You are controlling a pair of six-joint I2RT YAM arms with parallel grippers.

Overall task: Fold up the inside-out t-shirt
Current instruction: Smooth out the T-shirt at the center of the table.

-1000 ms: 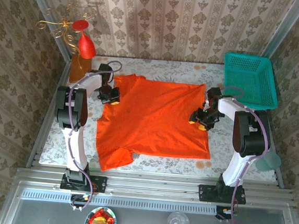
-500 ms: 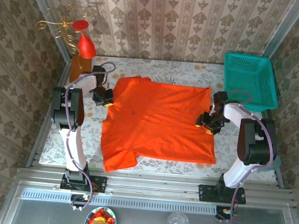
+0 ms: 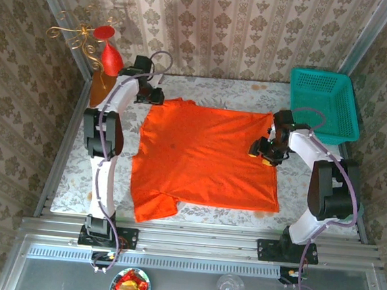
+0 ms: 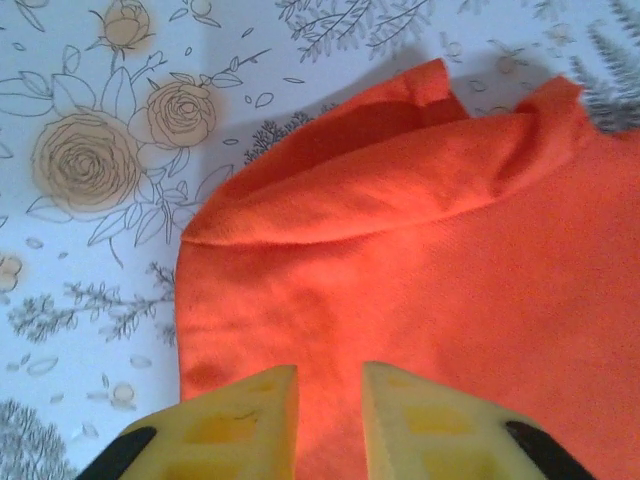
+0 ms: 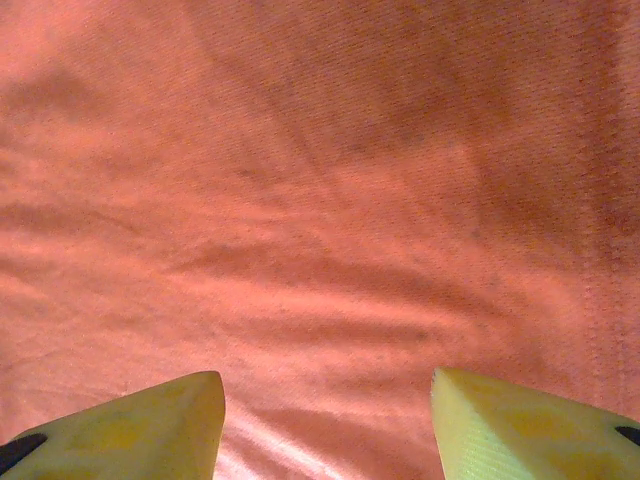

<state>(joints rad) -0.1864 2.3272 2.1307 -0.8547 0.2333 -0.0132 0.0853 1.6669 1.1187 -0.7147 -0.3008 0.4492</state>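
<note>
My left gripper (image 3: pixel 150 95) hangs over the far left corner of the orange t-shirt (image 3: pixel 206 160), jaws a narrow slit apart, nothing between them. The shirt lies spread flat on the flowered table (image 3: pixel 75 175). My right gripper (image 3: pixel 266 151) hovers over its right edge, jaws parted wide, empty.

The top camera looks steeply down from the near side onto the whole orange t-shirt (image 3: pixel 206 156). The left wrist camera sits close over its far-left corner, and the right wrist camera closer still over its right edge.
</note>
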